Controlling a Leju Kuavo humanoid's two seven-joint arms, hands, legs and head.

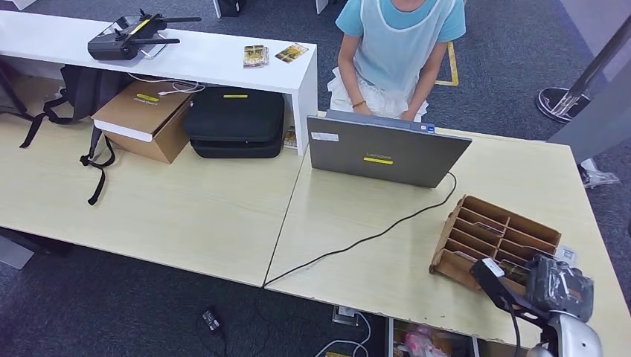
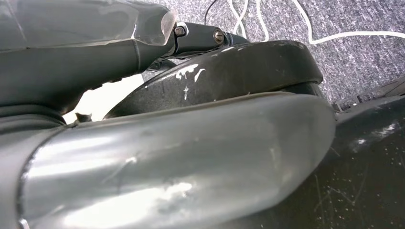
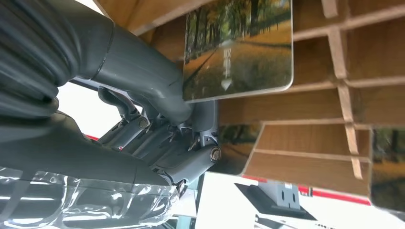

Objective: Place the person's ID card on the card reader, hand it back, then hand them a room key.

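The right hand (image 3: 157,109) is at the cardboard slotted rack (image 1: 497,236), thumb and fingers pinching a room key card (image 3: 239,47) printed with autumn trees, its long edge along the slot; the person (image 1: 398,44) sits beyond the rack, behind the laptop (image 1: 383,152)

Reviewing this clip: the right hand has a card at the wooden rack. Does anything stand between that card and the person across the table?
The right hand holds the card at the rack. On the straight line to the person the open laptop stands upright in front of them. Its cable lies flat on the table and blocks nothing.
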